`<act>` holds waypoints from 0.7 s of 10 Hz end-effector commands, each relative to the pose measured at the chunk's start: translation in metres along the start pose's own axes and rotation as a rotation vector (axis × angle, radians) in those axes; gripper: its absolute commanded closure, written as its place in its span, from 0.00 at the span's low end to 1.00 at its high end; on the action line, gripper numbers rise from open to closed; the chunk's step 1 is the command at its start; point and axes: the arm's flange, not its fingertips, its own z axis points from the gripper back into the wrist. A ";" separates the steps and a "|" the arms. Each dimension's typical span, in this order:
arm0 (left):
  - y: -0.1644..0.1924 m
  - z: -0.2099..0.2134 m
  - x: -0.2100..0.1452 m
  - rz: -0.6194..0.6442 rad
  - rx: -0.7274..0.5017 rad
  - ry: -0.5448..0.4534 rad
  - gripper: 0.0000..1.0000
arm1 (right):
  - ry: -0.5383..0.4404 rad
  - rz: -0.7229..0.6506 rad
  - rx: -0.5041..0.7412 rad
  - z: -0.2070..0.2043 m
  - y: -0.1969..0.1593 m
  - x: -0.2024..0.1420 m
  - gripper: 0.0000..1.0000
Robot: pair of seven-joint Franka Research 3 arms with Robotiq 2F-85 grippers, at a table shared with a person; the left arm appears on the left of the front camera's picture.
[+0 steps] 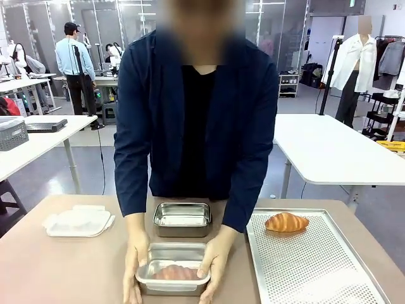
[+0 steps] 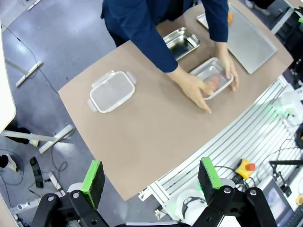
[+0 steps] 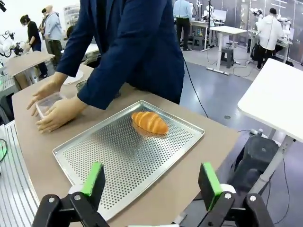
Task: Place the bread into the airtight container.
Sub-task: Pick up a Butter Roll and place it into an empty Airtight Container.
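The right tool [image 3: 151,177] hangs with its green-padded jaws spread wide and nothing between them, above the near end of a perforated silver metal baking tray [image 3: 118,161]. The left tool [image 2: 151,177] is likewise wide apart and empty, high over the robot's edge of the brown surface [image 2: 142,142].

Toward the far end of the tray lies a golden-brown crescent bread roll [image 3: 149,122], well apart from both tools and untouched. Left of the tray, near the robot's edge, sits a shallow rectangular steel container [image 1: 169,289] with a brownish bread piece [image 1: 176,273] inside it. The person's hands [image 1: 215,256] cup this container on both sides. It may carry a clear cover, though the glare makes that hard to tell. Just behind it stands a matching empty steel container [image 1: 182,232], and far off to the left lies a translucent white plastic clip lid [image 1: 79,221].

As I judge it, the task is partly done. One piece is boxed. The roll on the tray has yet to be picked up and set into the empty container, and the lid is not yet fitted.
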 end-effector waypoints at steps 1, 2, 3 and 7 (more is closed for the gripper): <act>-0.001 0.001 0.000 -0.009 -0.005 -0.001 0.00 | -0.019 0.021 -0.005 -0.001 -0.001 -0.002 0.00; -0.001 0.001 0.000 -0.009 -0.005 -0.001 0.00 | -0.019 0.021 -0.005 -0.001 -0.001 -0.002 0.00; -0.001 0.001 0.000 -0.009 -0.005 -0.001 0.00 | -0.019 0.021 -0.005 -0.001 -0.001 -0.002 0.00; -0.001 0.001 0.000 -0.009 -0.005 -0.001 0.00 | -0.019 0.021 -0.005 -0.001 -0.001 -0.002 0.00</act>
